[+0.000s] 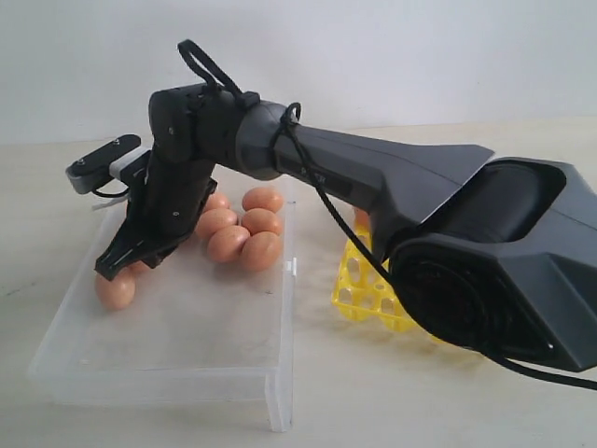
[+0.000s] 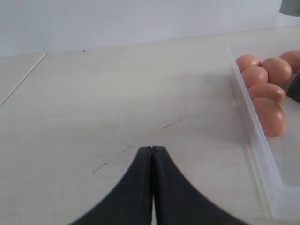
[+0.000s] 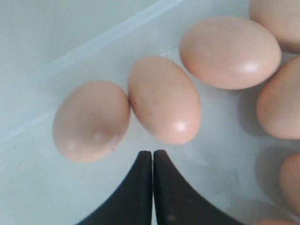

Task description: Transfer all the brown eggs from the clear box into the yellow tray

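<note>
Several brown eggs [image 1: 242, 233] lie in the clear box [image 1: 187, 345], two of them touching at its left wall [image 1: 116, 290]. My right gripper [image 3: 153, 152] reaches across into the box and is shut on nothing, its tips just short of two touching eggs [image 3: 164, 105] [image 3: 91, 121]. In the exterior view the right gripper [image 1: 117, 263] hangs right above one of these two eggs. My left gripper [image 2: 152, 149] is shut and empty over bare table beside the box wall [image 2: 248, 122], with eggs [image 2: 269, 115] behind that wall. The yellow tray [image 1: 366, 285] sits right of the box, largely hidden by the arm.
The right arm's dark body [image 1: 485, 252] fills the right of the exterior view and covers most of the tray. A cable [image 1: 322, 201] runs along the arm. The pale table [image 2: 117, 93] stretches away from the box on the left gripper's side.
</note>
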You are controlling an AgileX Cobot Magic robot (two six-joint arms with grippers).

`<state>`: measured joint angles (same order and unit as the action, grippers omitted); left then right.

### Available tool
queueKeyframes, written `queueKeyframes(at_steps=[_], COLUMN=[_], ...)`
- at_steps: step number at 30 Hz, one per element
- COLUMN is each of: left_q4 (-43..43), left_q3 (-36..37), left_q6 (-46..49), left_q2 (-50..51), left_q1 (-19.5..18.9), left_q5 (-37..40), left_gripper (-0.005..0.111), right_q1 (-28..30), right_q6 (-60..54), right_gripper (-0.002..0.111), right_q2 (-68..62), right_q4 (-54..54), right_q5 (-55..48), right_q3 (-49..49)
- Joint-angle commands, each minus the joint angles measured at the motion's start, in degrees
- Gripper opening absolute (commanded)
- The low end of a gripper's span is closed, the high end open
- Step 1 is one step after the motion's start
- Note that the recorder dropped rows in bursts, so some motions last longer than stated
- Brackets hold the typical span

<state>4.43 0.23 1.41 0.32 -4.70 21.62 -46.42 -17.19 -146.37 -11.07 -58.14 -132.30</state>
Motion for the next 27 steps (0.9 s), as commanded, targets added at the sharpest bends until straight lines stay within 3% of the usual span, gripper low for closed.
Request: queueKeyframes(at_steps=[1, 13, 16, 19, 20, 27], left_q4=[-0.4, -0.4, -0.4, -0.4, -0.4, -0.4], left_q3=[-0.2, -0.2, -0.2, -0.2, -0.2, -0.2], left_q6=[-0.1, -0.1, -0.1, -0.1, -0.1, -0.1], left_q2=[-0.3, -0.3, -0.3, -0.3, -0.3, -0.3], left_q1=[0.3, 0.3, 0.3, 0.3, 0.3, 0.3], left_q5=[0.0, 0.0, 0.0, 0.0, 0.0, 0.0], left_gripper=[0.000, 0.000, 0.000, 0.000, 0.000, 0.000], right_q1=[-0.2, -0.9, -1.8, -2.9, -3.1, -3.2], right_q6=[-0.7, -0.9, -0.8, 2.9, 4.1, 10.1], right_gripper=[0.000, 0.001, 0.013, 0.052, 0.056, 0.054], right_q2=[4.1, 9.0, 8.5, 7.5, 6.9, 2.9], right_q4=[0.6, -1.7, -4.4, -5.3, -5.3, -3.2], right_q5=[-2.6, -5.7, -4.1, 0.9, 1.6, 5.5], right_q3=[-0.6, -0.6, -0.6, -0.6, -0.6, -0.6])
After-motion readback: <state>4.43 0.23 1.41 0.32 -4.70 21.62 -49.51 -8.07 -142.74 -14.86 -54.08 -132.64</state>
